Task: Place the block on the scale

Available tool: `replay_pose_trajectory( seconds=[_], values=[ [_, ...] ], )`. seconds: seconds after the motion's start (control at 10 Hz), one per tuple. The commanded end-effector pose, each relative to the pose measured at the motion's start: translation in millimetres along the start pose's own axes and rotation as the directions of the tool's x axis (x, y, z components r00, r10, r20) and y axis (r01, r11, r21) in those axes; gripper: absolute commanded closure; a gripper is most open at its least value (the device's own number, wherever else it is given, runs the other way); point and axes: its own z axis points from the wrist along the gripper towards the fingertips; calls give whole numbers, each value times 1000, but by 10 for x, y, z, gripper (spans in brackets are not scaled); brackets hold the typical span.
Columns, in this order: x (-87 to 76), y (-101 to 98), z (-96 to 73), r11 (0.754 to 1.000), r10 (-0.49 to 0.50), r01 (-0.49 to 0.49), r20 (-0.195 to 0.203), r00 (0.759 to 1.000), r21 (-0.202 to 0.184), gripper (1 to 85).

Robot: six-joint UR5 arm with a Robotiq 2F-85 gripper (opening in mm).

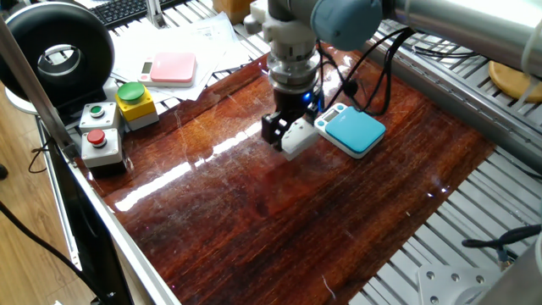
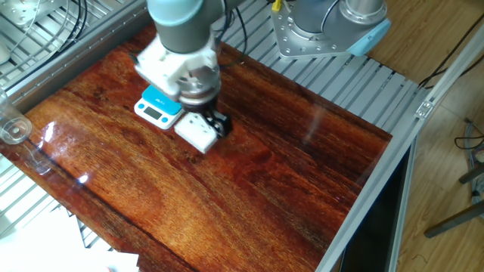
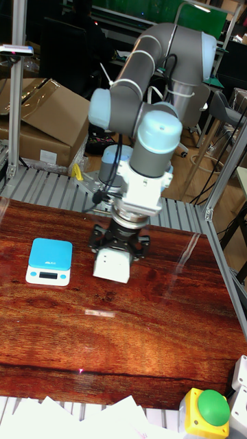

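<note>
Overhead, tool (image 3: pixel 118 252) gripping block (image 3: pixel 112 265), beside scale (image 3: pixel 49 260)

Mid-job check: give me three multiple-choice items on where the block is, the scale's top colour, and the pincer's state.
1. Where is the block?
A. on the scale
B. in the pincer, beside the scale
C. by the button box

2. What colour is the top of the scale?
A. teal
B. pink
C. grey

3. What is the pincer doing?
A. open, empty
B. out of view
C. shut on the block

Answers:
1. B: the tall view shows table between block and scale.
2. A: its top is teal in every view.
3. C: fingers flank the block.
</note>
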Motion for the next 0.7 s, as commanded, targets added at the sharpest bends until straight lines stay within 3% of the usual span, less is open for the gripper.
replay_pose_trajectory(
  seconds=[0.0, 0.2, 0.4, 0.6],
  values=[
    [-27, -602, -199, 999, -53, 53, -26, 998, 7, 847],
    [37, -928, -256, 995, -91, 90, -35, 995, -35, 847],
    [84, -1208, -76, 988, -150, 150, -7, 989, -42, 847],
    [83, -1345, 33, 984, -170, 171, 15, 985, -52, 847]
  ],
)
